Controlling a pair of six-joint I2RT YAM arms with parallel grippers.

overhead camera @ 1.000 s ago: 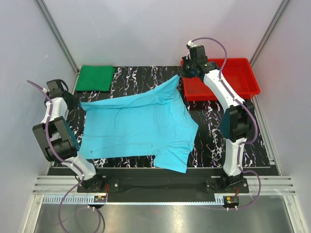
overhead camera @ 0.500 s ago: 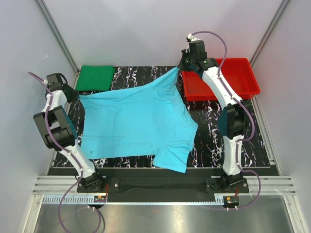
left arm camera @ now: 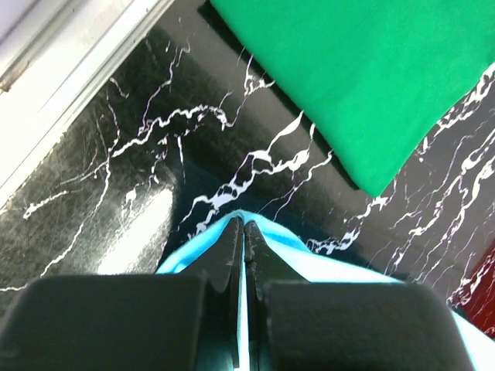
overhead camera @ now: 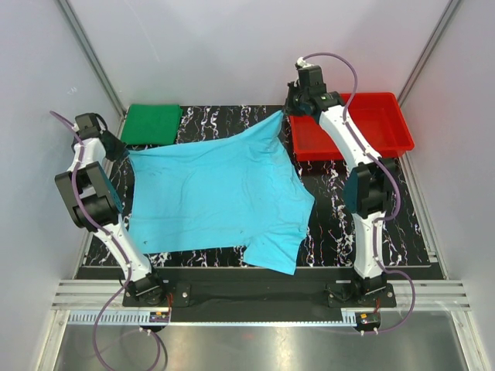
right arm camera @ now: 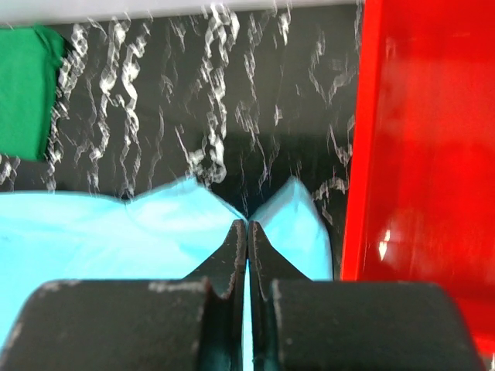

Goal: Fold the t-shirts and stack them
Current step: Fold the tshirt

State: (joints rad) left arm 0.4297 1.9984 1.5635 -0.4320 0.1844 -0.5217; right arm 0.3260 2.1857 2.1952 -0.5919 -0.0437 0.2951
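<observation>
Pulling cyan shirt (overhead camera: 216, 193) farther back, flatter; left fingers (left arm camera: 229, 255), right fingers (right arm camera: 232, 251) pinching its corners, one hugging red tray (overhead camera: 387, 127); green shirt (overhead camera: 151, 124) lying well left of tray.

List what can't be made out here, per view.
- Top view: the grip on the corners of the blue shirt is too small to see.
- Left wrist: the left tool hides the cloth behind its tips; the green shirt is cut off by the top edge.
- Right wrist: blurred; the right tool hides its corner; the red tray is cut off at right.
</observation>
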